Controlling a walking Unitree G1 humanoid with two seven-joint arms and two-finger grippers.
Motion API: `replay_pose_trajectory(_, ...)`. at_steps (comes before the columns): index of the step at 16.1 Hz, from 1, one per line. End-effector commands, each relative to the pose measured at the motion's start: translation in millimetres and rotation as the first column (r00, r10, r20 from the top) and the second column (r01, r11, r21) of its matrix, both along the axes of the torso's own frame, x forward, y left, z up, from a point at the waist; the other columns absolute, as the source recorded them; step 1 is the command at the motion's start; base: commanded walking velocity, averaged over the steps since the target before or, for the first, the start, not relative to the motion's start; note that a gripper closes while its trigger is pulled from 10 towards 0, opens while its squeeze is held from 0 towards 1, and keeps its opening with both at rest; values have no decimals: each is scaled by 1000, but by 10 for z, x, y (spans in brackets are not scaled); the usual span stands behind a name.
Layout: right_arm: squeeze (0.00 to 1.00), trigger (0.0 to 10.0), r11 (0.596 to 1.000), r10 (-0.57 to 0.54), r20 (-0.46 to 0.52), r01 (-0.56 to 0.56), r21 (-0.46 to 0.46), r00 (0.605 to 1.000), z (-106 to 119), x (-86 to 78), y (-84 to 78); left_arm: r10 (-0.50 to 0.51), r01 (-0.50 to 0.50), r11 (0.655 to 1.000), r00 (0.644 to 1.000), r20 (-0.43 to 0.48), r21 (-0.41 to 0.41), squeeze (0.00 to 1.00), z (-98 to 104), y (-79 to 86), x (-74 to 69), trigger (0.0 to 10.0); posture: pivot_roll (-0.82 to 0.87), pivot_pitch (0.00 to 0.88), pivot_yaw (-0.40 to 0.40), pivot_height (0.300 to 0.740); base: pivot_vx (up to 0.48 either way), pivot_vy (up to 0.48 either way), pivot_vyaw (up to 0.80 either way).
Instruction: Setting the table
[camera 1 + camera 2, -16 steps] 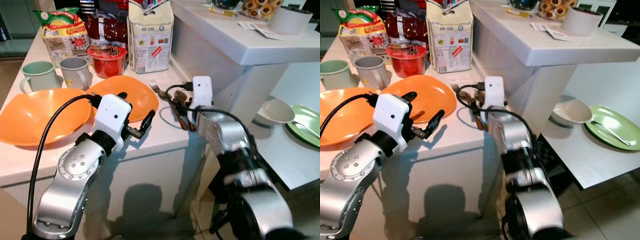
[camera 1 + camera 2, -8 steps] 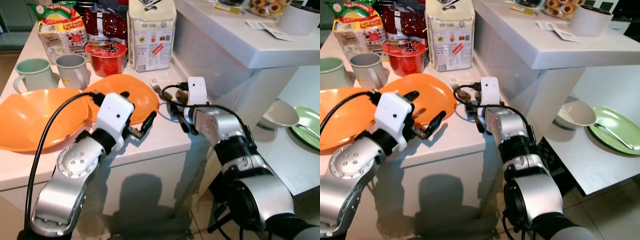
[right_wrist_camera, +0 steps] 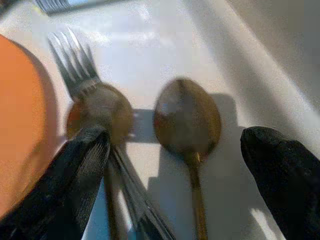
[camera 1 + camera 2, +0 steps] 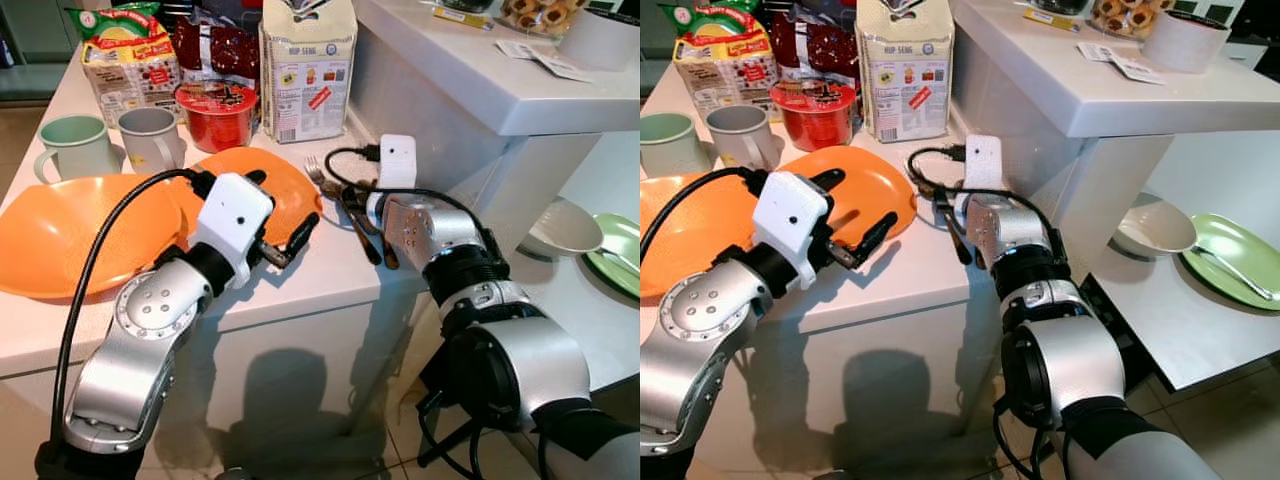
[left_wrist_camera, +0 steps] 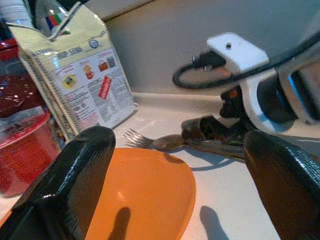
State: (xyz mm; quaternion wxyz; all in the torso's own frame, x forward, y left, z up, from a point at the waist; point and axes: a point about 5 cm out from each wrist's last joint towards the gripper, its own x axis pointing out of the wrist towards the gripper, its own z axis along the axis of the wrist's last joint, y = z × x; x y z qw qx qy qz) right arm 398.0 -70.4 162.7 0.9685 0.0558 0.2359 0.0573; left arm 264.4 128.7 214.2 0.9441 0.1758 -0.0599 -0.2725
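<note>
Head view: R tool (image 4: 358,197) low over cutlery pile (image 4: 352,205) at table (image 4: 320,275) right edge, near front corner; L tool (image 4: 272,218) released, over orange plate (image 4: 285,185) beside pile; L wrist view: fingers (image 5: 75,175) spread, fork (image 5: 137,138) just past plate rim; R wrist view: fingers (image 3: 82,165) apart, straddling fork + two spoons (image 3: 187,117), not clenched.

Your left gripper (image 4: 282,222) hovered spread over the near orange plate (image 4: 285,185), while your right gripper (image 4: 362,203) sat over the cutlery (image 4: 352,212) beside it.
</note>
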Motion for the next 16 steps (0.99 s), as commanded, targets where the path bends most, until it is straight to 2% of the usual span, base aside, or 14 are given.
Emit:
replay_pose_trajectory(1, 0, 10000, 1000, -19, 6, 19, -3, 1000, 43, 28, -20, -35, 35, 999, 999, 0, 3, 0, 9, -45, 17, 10000, 70, 0, -72, 740, 0, 0, 0)
replay_pose_trajectory(7, 0, 10000, 998, 13, -81, -18, -62, 997, -68, -8, -3, -45, 45, 999, 999, -3, -6, 0, 0, -60, -22, 10000, 68, 0, -81, 740, 0, 0, 0)
replay_pose_trajectory(8, 0, 8980, 998, 17, -96, -23, -63, 995, -83, -17, 10, -46, 46, 999, 999, -5, -6, 0, -3, -60, -21, 10000, 68, 0, -82, 740, 0, 0, 0)
replay_pose_trajectory(9, 0, 4588, 999, 14, -117, -19, -39, 993, -101, -28, 24, -48, 47, 999, 999, -4, -5, 0, 2, -62, -20, 10000, 69, 0, -82, 740, 0, 0, 0)
replay_pose_trajectory(10, 0, 0, 1000, 14, -155, -10, 22, 988, -138, -49, 43, -50, 50, 999, 999, -3, -3, 0, 16, -62, -5, 10000, 72, 0, -84, 740, 0, 0, 0)
replay_pose_trajectory(14, 0, 0, 991, -19, -232, 50, 125, 972, -243, -92, -6, -57, 57, 998, 998, -4, 10, 0, 32, -40, -6, 10000, 68, 0, -77, 740, 0, 0, 0)
replay_pose_trajectory(16, 0, 0, 990, -28, -242, 61, 129, 970, -264, -95, -43, -66, 66, 998, 998, -7, 12, 0, 30, -43, 0, 10000, 57, 0, -65, 740, 0, 0, 0)
